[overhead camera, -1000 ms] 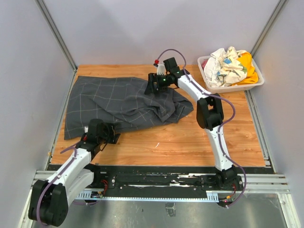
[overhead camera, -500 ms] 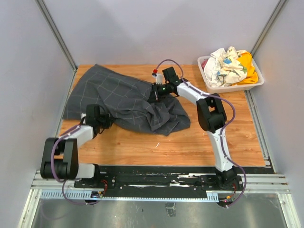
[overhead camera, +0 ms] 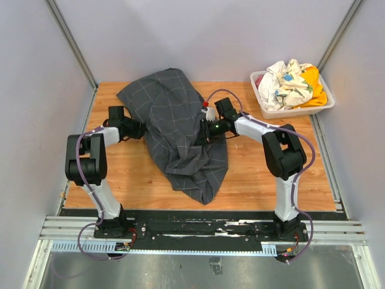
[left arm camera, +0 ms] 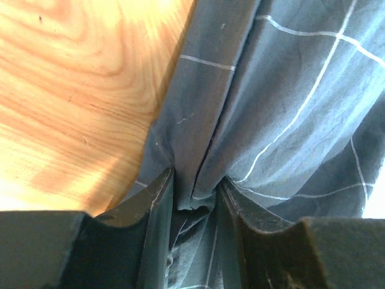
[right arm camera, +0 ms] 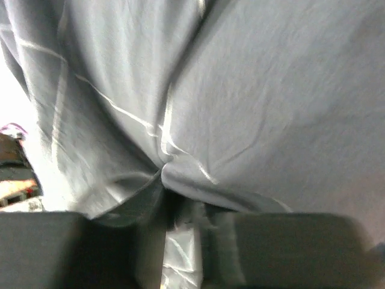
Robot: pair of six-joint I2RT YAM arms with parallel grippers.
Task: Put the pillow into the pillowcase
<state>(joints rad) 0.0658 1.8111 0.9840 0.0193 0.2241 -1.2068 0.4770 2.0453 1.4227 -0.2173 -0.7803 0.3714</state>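
Top external view: shows the pillowcase [overhead camera: 180, 135] gathered into a rumpled ridge from the far middle of the table [overhead camera: 264, 174] toward its near edge, pinched from both sides. At left, left gripper [overhead camera: 133, 129] clamped on the cloth's left edge; at right, right gripper [overhead camera: 204, 130] clamped on a fold near mid-length.

Left wrist view: confirms jaws narrowed to a small gap, with a bunched pleat of checked fabric held between them and bare wood just beside.

Right wrist view: confirms jaws almost fully together on a thin fold, with cloth across nearly the whole frame.

Shows no pillow in any view; cannot tell whether hidden within or beneath the fabric. White tray [overhead camera: 263, 107] of loose cloths [overhead camera: 292, 81] at the far right corner, well apart from the work.

Step in hand, by judgement: lifting and turning the case to expose its mouth. Calls next, probably, for locating the open hem, spreading it apart with both grips, and avoiding a pinch through both layers at once.
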